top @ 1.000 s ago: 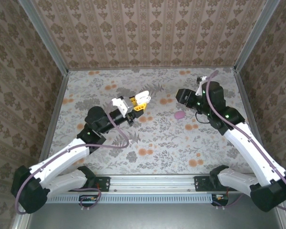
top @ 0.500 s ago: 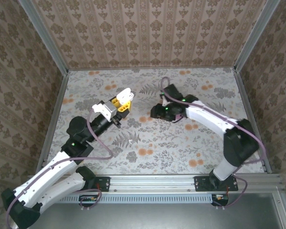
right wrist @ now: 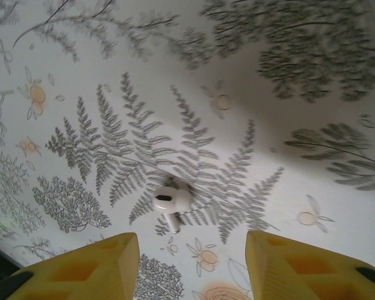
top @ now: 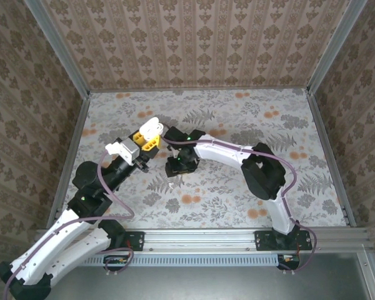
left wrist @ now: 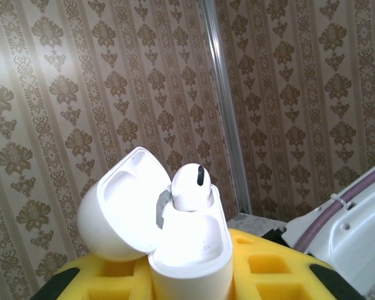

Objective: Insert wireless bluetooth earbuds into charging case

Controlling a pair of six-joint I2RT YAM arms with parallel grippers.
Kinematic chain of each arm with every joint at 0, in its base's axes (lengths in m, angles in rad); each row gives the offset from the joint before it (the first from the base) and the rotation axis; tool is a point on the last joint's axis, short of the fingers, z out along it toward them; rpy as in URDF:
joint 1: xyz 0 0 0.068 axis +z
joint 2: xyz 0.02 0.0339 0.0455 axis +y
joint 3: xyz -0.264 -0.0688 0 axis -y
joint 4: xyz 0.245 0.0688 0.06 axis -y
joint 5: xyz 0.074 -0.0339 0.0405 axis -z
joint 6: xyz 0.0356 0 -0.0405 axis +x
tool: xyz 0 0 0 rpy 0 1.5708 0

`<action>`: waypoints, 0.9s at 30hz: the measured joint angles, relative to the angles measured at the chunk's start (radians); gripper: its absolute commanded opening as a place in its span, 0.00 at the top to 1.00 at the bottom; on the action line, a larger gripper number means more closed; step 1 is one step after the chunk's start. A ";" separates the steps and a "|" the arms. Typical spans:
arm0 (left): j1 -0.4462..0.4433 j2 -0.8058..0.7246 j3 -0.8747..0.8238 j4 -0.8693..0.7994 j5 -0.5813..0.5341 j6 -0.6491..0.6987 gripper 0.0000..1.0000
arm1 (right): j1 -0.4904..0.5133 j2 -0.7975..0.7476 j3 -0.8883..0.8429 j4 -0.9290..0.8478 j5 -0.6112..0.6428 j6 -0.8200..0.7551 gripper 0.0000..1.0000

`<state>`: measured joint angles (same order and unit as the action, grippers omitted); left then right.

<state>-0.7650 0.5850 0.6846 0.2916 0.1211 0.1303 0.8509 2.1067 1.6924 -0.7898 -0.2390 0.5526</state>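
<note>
Right gripper (right wrist: 192, 250) hovers over earbud (right wrist: 170, 202) on floral table (right wrist: 300, 156) between wallpapered walls (top: 194, 37).

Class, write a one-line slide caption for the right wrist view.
Open right gripper poised above a single white earbud lying on the fern-patterned table cover.

table (top: 237, 119): fern-print top | lying on it: one white earbud (right wrist: 170, 201)

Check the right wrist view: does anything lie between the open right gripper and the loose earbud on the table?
Nothing visible does. The earbud lies alone on the patterned cloth, just ahead of the open right gripper, with bare cloth between them.
</note>
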 measured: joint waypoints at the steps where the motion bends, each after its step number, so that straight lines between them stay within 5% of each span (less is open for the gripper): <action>1: 0.000 0.000 0.002 -0.002 0.000 0.002 0.75 | 0.008 0.014 0.018 -0.012 0.002 -0.008 0.50; 27: 0.000 0.002 0.000 -0.007 -0.002 0.002 0.74 | 0.084 0.201 0.192 -0.134 0.086 -0.013 0.58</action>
<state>-0.7650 0.5869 0.6849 0.2848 0.1188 0.1318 0.9344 2.3074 1.8847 -0.9241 -0.1532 0.5392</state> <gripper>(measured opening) 0.260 0.422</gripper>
